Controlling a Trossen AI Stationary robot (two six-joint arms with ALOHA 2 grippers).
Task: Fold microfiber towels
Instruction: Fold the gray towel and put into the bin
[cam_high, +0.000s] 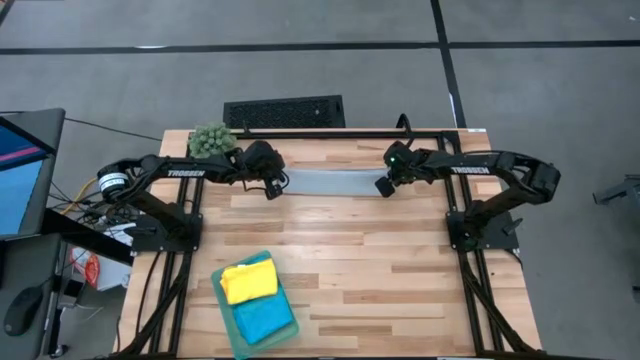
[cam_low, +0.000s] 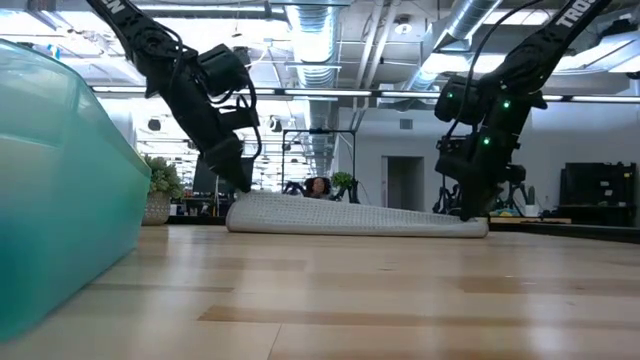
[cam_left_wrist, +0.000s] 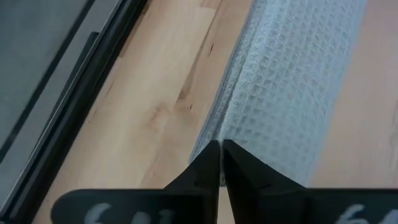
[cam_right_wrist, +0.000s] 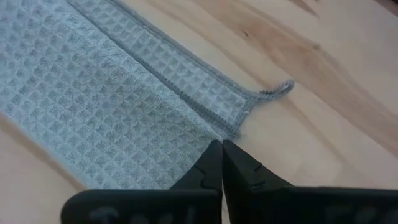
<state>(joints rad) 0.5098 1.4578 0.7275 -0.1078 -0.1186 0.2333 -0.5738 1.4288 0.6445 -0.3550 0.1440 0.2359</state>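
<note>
A light grey waffle-weave towel (cam_high: 333, 182) lies on the table's far middle as a long folded strip, running left to right. It also shows in the low view (cam_low: 350, 217). My left gripper (cam_high: 274, 187) is shut at the strip's left end. My right gripper (cam_high: 384, 186) is shut at its right end. A yellow towel (cam_high: 249, 282) and a bright blue towel (cam_high: 265, 318) lie folded in a teal tray (cam_high: 222, 300) at the near left. The second blue towel and the teal green towel are not in view. My left gripper has its shut fingertips on the long edge of the strip's left end (cam_left_wrist: 219, 134), slanting down from above. The tips hide whether a layer lies between them. The towel lies on the table. My right gripper has its shut fingertips on the end edge of the strip's right end (cam_right_wrist: 214, 134), near a corner with a small loop (cam_right_wrist: 278, 89), slanting down from above. The tips hide what is pinched. The towel lies on the table, its upper layer raised at the left end.
A fuzzy green plant ball (cam_high: 211, 139) sits at the far left corner, close to my left arm. A black grille (cam_high: 284, 111) lies beyond the far edge. The teal tray's wall (cam_low: 60, 200) fills the low view's left. Bare wood spans the middle and near right.
</note>
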